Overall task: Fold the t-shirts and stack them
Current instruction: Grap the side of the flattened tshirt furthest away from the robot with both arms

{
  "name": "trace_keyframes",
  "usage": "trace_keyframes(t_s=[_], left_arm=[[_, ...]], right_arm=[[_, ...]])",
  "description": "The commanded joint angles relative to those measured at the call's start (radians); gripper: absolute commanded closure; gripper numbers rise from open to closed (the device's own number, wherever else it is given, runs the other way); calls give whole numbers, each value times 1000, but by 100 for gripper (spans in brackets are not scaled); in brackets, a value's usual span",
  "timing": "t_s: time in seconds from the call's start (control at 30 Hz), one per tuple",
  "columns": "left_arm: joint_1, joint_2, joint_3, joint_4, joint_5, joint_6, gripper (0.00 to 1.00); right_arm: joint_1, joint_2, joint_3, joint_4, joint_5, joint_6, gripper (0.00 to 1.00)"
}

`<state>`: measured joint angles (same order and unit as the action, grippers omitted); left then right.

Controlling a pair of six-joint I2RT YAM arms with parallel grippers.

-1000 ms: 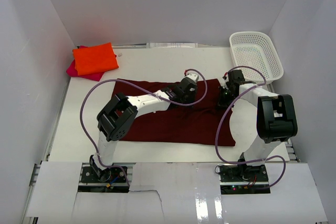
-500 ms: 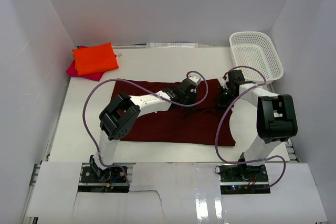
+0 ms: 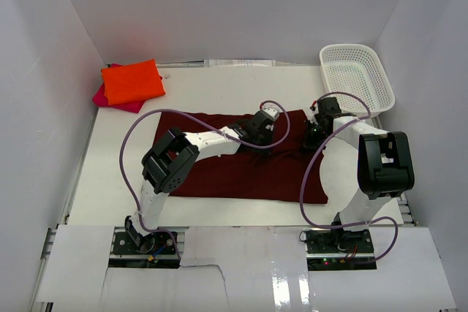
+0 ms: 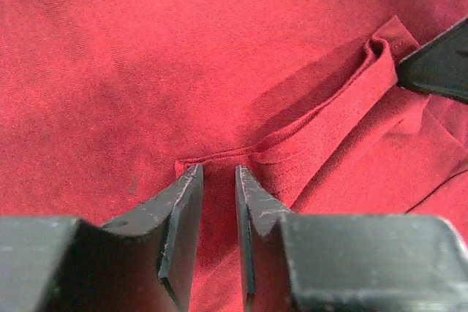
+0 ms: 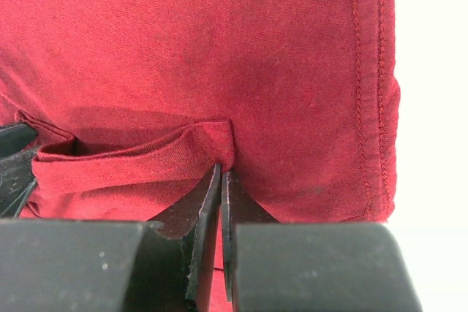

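The dark maroon-red t-shirt (image 3: 241, 173) lies spread across the middle of the table. My left gripper (image 3: 261, 134) is down on its middle, right of centre. In the left wrist view, the left gripper (image 4: 217, 173) is open by a narrow gap, its tips straddling one end of the ribbed collar band (image 4: 329, 118). My right gripper (image 3: 313, 137) is near the middle of the shirt's right end. In the right wrist view, the right gripper (image 5: 221, 173) is shut on the other end of the collar band (image 5: 131, 158), which is raised in a fold. The bright orange t-shirt (image 3: 131, 82) lies folded on the magenta-pink t-shirt (image 3: 102, 96) at the far left.
A white mesh basket (image 3: 357, 74) stands at the far right corner. White walls close in the table on the left, right and back. Purple cables loop from both arms over the shirt.
My left gripper has slid slightly to the right and nearer along the collar. The right arm and the shirt have hardly moved.
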<state>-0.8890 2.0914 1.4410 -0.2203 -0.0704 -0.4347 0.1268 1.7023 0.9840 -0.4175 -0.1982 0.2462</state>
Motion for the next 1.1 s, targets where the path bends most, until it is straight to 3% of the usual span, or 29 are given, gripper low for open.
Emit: trace_keyframes(t_s=[0.0, 0.13, 0.33, 1.07], left_arm=[[5, 7, 27, -36, -22, -7, 65], [5, -16, 24, -37, -35, -10, 56], [5, -47, 16, -37, -61, -15, 52], [5, -97, -14, -39, -158, -25, 51]], right_arm=[[4, -36, 13, -3, -15, -15, 92], [4, -36, 10, -1, -17, -15, 92], [4, -36, 12, 0, -21, -15, 92], [4, -35, 5, 6, -30, -18, 92]])
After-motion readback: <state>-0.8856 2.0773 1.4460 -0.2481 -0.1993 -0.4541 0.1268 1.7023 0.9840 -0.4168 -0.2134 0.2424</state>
